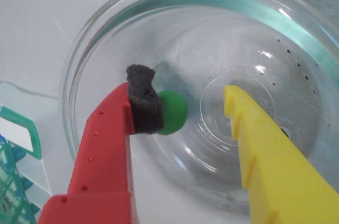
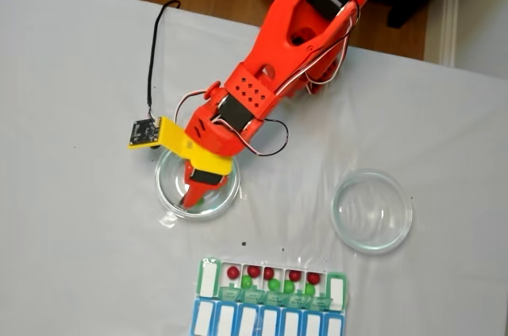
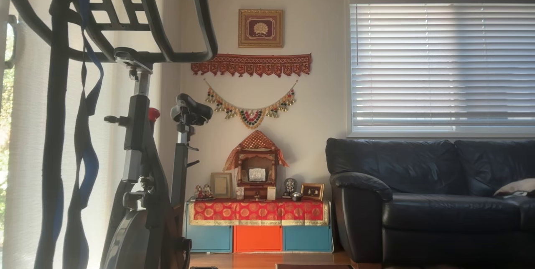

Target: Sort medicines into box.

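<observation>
Gripper [image 1: 193, 105] open inside glass dish [image 1: 106, 33]; one glossy, round, bright green ball [image 1: 174, 112] touches the foam-padded red finger [image 1: 144, 102].

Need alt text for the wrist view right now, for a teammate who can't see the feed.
An open gripper reaches into a clear glass dish, its red finger's foam pad touching a green ball; the yellow finger stands apart. A pill box edge shows at lower left.
</observation>
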You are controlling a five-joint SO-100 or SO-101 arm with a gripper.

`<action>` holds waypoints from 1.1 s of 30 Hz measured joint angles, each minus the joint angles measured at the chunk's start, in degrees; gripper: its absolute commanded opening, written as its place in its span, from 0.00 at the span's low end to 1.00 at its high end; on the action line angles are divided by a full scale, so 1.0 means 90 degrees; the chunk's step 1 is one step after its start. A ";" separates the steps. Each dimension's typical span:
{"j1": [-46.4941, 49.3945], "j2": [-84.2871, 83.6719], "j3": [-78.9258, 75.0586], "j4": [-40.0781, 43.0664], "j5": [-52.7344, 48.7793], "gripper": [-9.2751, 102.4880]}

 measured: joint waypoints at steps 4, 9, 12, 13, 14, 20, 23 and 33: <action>-0.0107 0.0000 -0.0010 0.0166 -0.0020 0.29; -0.0322 0.0352 0.0068 0.0391 0.0029 0.28; -0.0420 0.0508 0.0078 0.0527 0.0166 0.29; -0.0430 0.0518 0.0078 0.0547 0.0205 0.29; -0.0449 0.0527 0.0078 0.0566 0.0244 0.28; -0.0625 0.0352 -0.0020 0.0566 0.0361 0.28; -0.0635 0.0000 -0.0244 0.0576 0.0400 0.28; -0.0635 -0.0635 -0.0713 0.0752 0.0273 0.28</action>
